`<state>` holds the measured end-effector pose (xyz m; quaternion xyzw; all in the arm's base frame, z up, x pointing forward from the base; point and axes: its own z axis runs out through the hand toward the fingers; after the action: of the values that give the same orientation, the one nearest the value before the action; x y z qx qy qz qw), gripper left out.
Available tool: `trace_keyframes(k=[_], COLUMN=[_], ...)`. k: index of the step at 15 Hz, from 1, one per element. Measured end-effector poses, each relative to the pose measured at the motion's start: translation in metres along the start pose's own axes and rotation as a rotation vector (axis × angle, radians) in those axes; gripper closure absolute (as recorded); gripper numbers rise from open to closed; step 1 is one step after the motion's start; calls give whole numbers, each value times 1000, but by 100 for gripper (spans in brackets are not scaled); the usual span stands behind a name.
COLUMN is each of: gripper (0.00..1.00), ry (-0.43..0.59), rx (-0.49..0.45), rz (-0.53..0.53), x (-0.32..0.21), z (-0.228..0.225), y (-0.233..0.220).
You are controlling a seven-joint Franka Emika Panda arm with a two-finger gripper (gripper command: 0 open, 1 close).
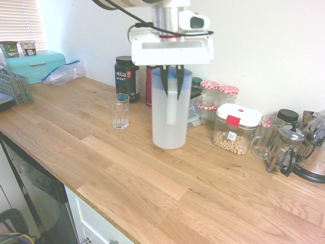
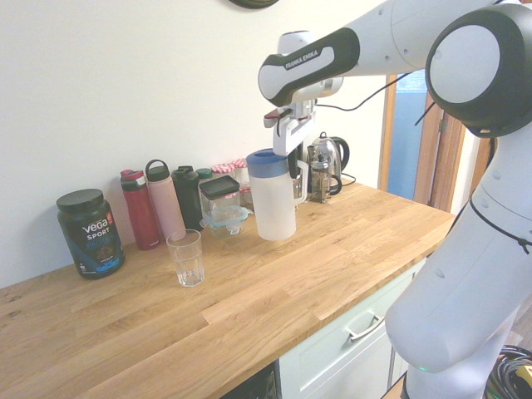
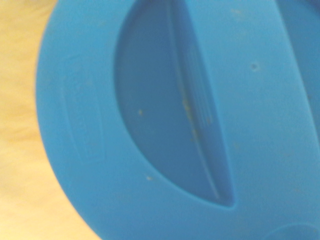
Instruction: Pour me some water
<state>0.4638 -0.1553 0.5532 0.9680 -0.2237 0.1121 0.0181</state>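
A tall translucent white pitcher (image 1: 169,114) (image 2: 273,199) with a blue lid (image 3: 165,120) stands upright in the middle of the wooden counter (image 1: 152,183). Whether its base touches the wood I cannot tell. My gripper (image 1: 172,76) (image 2: 295,166) comes down from above and is shut on the pitcher's handle (image 1: 172,104), at the rim. An empty clear drinking glass (image 1: 119,111) (image 2: 186,258) stands on the counter a short way from the pitcher, on the side away from the handle. The wrist view is filled by the blue lid from close up.
Along the wall stand a dark Vega Sport tub (image 1: 126,77) (image 2: 90,233), water bottles (image 2: 154,204), red-lidded jars (image 1: 218,99), a cereal box with a white lid (image 1: 235,129), a glass mug (image 1: 266,136), a French press (image 1: 287,147) and a kettle (image 2: 324,166). A dish rack (image 1: 12,86) sits at the far end.
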Motion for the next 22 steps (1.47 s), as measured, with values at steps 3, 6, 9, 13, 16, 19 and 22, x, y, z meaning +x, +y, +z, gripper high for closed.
trace_keyframes(k=[3,6,9,13,16,19,22], gripper=[100,100,100,0,0,0,0], ry=[69,55,31,18,16,-3,-4], rx=[31,35,28,24,24,20,20], rz=[100,138,203,245,252,242,238], x=[5,1,1,0,0,-1,-1], z=[14,38,51,54,54,61,62], y=[33,44,53,57,57,51,43])
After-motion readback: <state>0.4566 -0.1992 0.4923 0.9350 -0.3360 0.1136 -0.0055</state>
